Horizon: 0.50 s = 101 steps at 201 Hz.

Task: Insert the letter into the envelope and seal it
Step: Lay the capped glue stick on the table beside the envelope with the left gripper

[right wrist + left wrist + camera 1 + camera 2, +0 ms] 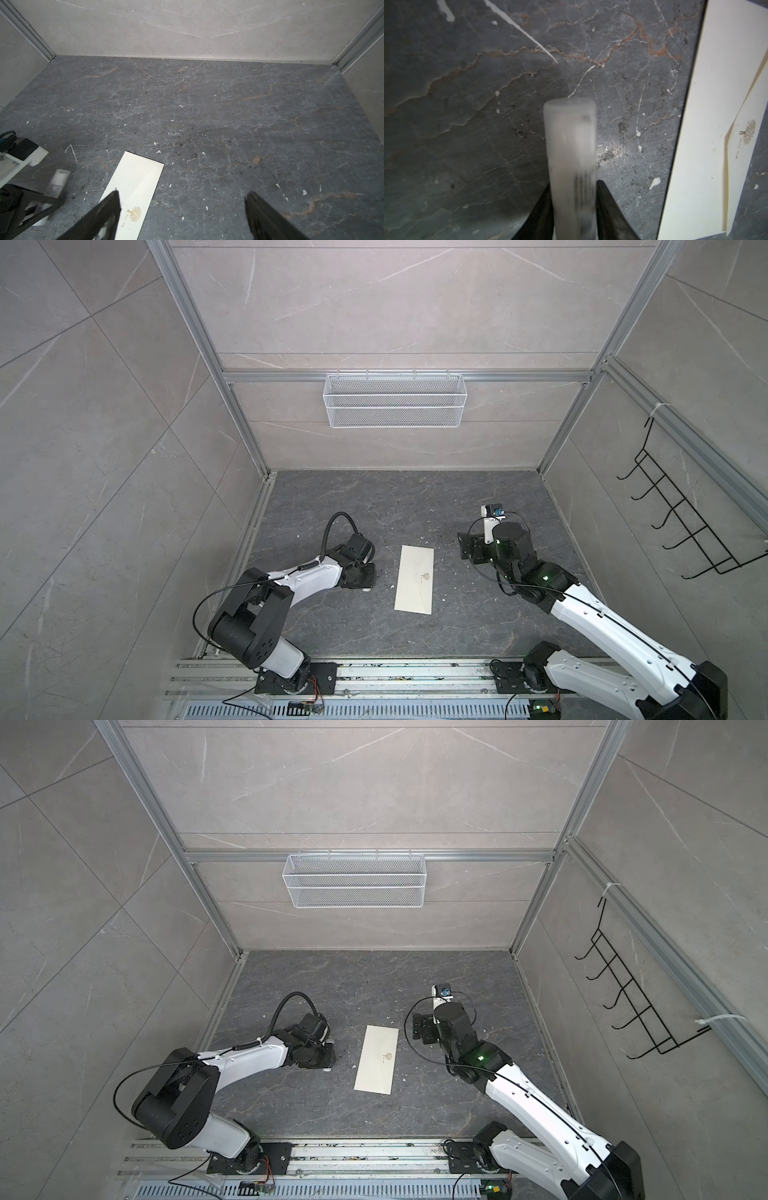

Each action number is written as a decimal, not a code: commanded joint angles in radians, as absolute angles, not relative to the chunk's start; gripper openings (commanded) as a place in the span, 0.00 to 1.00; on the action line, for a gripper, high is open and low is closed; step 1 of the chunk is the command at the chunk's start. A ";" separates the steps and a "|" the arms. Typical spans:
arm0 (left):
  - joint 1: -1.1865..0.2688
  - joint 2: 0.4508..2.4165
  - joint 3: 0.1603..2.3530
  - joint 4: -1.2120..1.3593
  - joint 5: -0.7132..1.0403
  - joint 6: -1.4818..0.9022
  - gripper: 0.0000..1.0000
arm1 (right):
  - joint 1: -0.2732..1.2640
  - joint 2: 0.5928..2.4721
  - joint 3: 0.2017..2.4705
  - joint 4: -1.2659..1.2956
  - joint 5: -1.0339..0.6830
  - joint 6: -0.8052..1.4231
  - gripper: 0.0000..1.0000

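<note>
The cream-white envelope (414, 578) (377, 1058) lies flat mid-floor between the arms, its pointed flap folded down beside a small tree emblem (134, 214). The letter is not in view. My left gripper (574, 182) (363, 574) hovers low, just left of the envelope (716, 104). A white tube (571, 135) (59, 180) lies between its fingers, blurred while they look sharp. I cannot tell whether they still pinch it. My right gripper (182, 192) (463, 547) is open and empty, right of the envelope (133, 182).
A white wire basket (395, 400) hangs on the back wall. A black hook rack (685, 522) is on the right wall. Aluminium rails (395, 672) run along the front edge. Small white flecks dot the dark stone floor (228, 124).
</note>
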<state>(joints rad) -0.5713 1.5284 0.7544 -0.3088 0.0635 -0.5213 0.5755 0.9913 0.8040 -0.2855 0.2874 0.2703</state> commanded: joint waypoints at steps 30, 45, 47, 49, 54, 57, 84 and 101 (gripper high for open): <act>-0.563 1.524 0.767 -0.281 0.090 -0.546 0.52 | 0.559 0.996 0.785 -0.262 0.253 0.287 0.99; -0.561 1.508 0.765 -0.279 0.092 -0.553 0.53 | 0.555 1.001 0.776 -0.255 0.252 0.287 1.00; -0.561 1.504 0.765 -0.279 0.090 -0.553 0.53 | 0.552 1.001 0.775 -0.254 0.251 0.287 1.00; -0.561 1.500 0.765 -0.277 0.090 -0.553 0.53 | 0.551 1.002 0.774 -0.253 0.250 0.287 1.00; -0.561 1.485 0.764 -0.275 0.085 -0.555 0.54 | 0.547 1.003 0.770 -0.250 0.246 0.287 1.00; -0.561 1.477 0.764 -0.275 0.082 -0.555 0.54 | 0.544 1.003 0.768 -0.247 0.243 0.287 1.00; -0.560 1.345 0.774 -0.281 0.015 -0.537 0.63 | 0.504 1.013 0.749 -0.217 0.215 0.288 1.00; -0.559 1.241 0.784 -0.300 -0.087 -0.498 0.72 | 0.479 1.024 0.747 -0.209 0.210 0.285 1.00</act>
<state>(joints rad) -0.5667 1.3945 0.7544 -0.2901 0.0402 -0.5365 0.5091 1.0058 0.7597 -0.2470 0.2325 0.2737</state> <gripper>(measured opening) 0.674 0.995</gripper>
